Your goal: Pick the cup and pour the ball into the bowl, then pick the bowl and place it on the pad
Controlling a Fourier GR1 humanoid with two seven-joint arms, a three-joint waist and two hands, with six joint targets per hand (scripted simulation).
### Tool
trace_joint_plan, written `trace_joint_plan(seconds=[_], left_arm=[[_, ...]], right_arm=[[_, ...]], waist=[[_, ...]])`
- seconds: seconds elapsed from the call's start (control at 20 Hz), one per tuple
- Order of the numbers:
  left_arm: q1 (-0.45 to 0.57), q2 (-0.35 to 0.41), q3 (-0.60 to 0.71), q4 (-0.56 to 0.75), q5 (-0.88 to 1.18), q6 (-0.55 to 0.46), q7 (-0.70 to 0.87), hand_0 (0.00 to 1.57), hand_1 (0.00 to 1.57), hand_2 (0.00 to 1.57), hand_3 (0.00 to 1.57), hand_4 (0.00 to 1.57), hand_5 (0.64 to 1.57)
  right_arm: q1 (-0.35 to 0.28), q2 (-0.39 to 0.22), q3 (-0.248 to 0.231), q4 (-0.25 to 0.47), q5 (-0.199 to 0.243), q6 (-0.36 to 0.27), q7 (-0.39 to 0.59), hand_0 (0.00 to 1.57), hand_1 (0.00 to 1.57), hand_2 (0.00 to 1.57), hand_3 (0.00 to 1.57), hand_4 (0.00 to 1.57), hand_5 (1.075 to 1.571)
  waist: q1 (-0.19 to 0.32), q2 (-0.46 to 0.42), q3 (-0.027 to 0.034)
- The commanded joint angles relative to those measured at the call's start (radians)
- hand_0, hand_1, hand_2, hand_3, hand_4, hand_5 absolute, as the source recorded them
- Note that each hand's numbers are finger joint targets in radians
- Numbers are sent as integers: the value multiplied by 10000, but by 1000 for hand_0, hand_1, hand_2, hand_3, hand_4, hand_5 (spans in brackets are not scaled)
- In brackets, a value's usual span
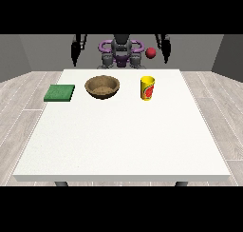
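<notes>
No readable text, numbers or brand names anywhere. Only marking: red emblem on side of yellow cup [147, 88], right of table centre, far half; shape indistinct, no letters discernible.

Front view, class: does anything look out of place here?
Yes. The red ball is not in the yellow cup; it shows in mid-air straight above it, beside the hand at the view's right.

- Even, bright light falls across the white table [118, 145], with no glare.
- Only faint, soft shadows sit beneath the wooden bowl [102, 87] and yellow cup [147, 88].
- Walls behind are dimmer grey.
</notes>
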Motion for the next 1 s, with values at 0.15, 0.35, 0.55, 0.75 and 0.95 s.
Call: trace_joint_plan(seconds=[0.15,0.35,0.55,0.75,0.95], left_arm=[[-153,328,100,-880,141,-106,792,0,0,0,0,0,1524],[907,-1139,-882,-1591,1933,198,626,0,0,0,0,0,1531],[1185,-1175,-2082,-2328,1665,1264,166,0,0,0,0,0,1521],[845,-1162,-1795,-2734,787,894,18,0,0,0,0,0,1478],[-8,-626,-870,-1548,843,400,-1032,0,0,0,0,0,1402]], right_arm=[[-52,-388,-124,-852,-106,93,785,0,0,0,0,0,1568],[777,560,-314,-674,-1299,261,186,0,0,0,0,0,1570],[289,397,-538,-1014,-1224,167,128,0,0,0,0,0,1566],[-11,-33,-1263,-738,-1789,799,-475,0,0,0,0,0,1565],[-618,9,-772,-684,-1439,962,-660,0,0,0,0,0,1563]], waist=[[-81,-2337,-55],[201,-3192,-44],[219,-2243,-50],[154,-1157,-49],[-99,-163,-51]])
